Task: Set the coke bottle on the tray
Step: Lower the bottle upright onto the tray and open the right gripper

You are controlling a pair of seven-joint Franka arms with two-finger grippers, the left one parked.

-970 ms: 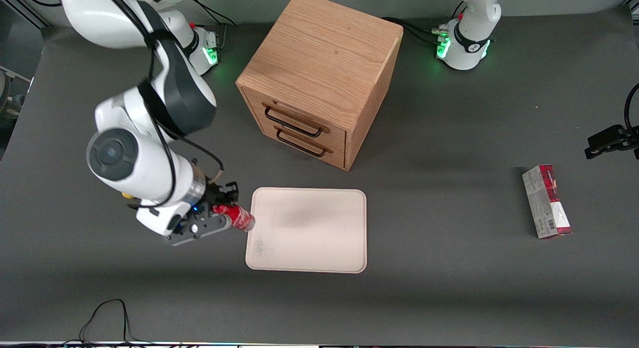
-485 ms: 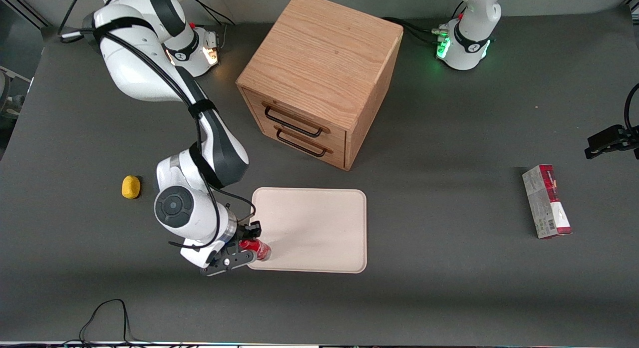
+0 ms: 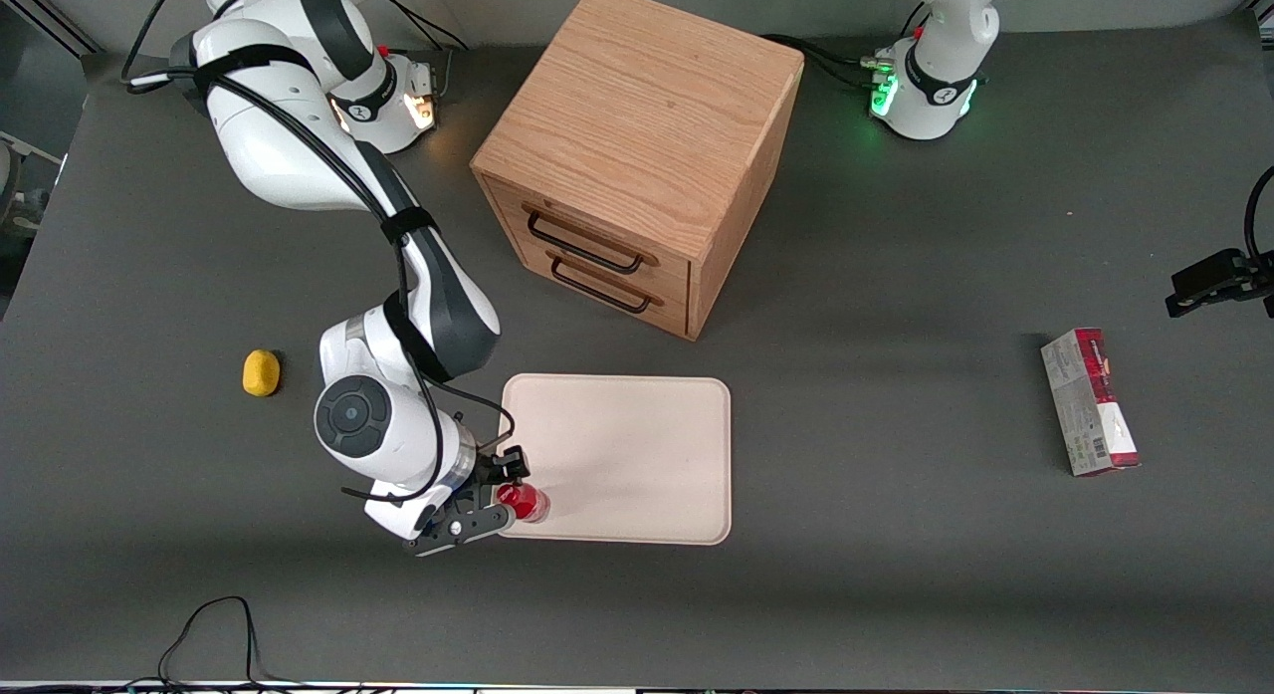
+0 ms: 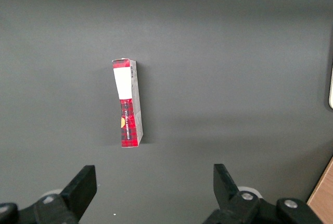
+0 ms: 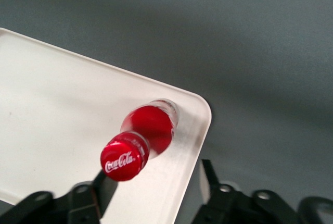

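Note:
The coke bottle [image 3: 526, 503], red with a red cap, stands upright on the cream tray [image 3: 637, 445], in the tray's corner nearest the front camera at the working arm's end. My right gripper [image 3: 501, 497] is open around the bottle's top, with a finger on each side. In the right wrist view the bottle [image 5: 150, 127] stands just inside the tray's rounded corner [image 5: 200, 114]. The gripper [image 5: 156, 182] is spread wider than the cap, and one finger [image 5: 106, 185] is close beside the cap.
A wooden drawer box [image 3: 637, 156] stands farther from the front camera than the tray. A small yellow object [image 3: 261, 372] lies beside the working arm. A red-and-grey carton [image 3: 1090, 403] lies toward the parked arm's end and shows in the left wrist view [image 4: 127, 104].
The arm carried the bottle from beside the tray's edge to the tray's near corner and lowered it. The bottle went from tilted to upright, and the fingers have spread apart.

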